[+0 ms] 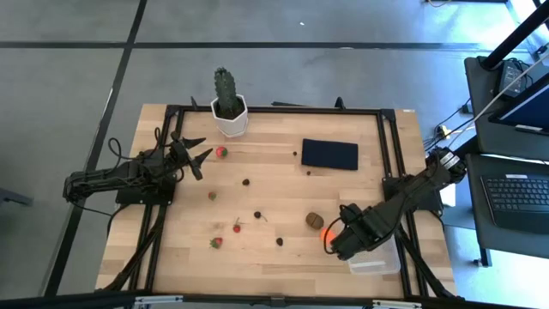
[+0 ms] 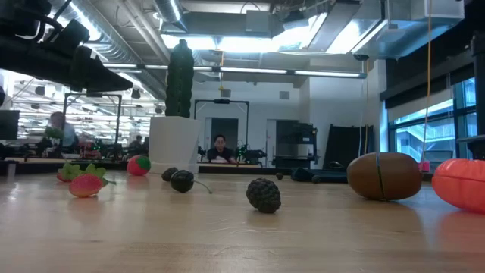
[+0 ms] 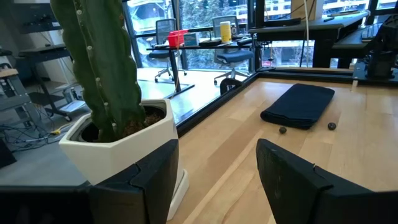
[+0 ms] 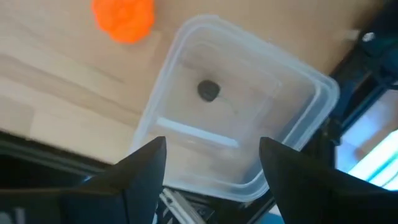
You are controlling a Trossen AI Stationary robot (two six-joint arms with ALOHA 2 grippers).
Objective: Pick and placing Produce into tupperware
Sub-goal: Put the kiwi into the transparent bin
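Right gripper (image 4: 211, 165) hangs over the clear tupperware (image 4: 311, 99), fingers spread and holding nothing.

One dark berry (image 4: 208, 91) lies inside the box, at the table's five o'clock corner. An orange ball (image 1: 326, 233) sits just beside it toward nine o'clock, with the brown kiwi (image 1: 315, 221) near. Strawberries (image 1: 216, 243) and dark berries (image 1: 256, 215) lie scattered mid-table. At ten o'clock the left gripper (image 1: 199, 159) waits, fingers apart and empty, beside the potted cactus (image 1: 228, 105) and a strawberry (image 1: 221, 152). A black cloth (image 1: 329, 154) lies toward one o'clock.
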